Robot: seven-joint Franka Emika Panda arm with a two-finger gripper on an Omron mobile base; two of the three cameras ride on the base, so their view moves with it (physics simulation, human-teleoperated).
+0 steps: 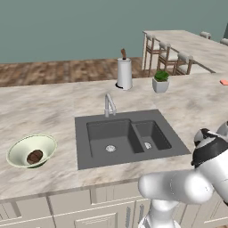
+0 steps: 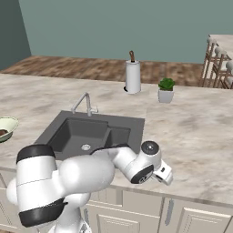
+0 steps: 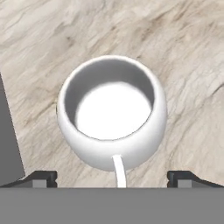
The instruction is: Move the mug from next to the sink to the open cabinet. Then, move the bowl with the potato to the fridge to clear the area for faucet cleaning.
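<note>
On the marbled beige table (image 3: pixel 183 52), we see the small white round mug (image 3: pixel 112 113) upright just right of the dark grey sink (image 3: pixel 8 144), directly below our gripper (image 3: pixel 112 177), released, fingertips (image 3: pixel 41 177) straddling it without contact.

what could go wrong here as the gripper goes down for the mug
1. In the hand view the mug stands upright between the open gripper fingertips, with its thin handle pointing toward the hand. The palm may bump the handle and turn the mug.
2. The mug walls are rounded, so the fingers could slip or squeeze it out when closing.
3. The sink edge lies close beside the mug; a nudge could push it toward the basin.
</note>
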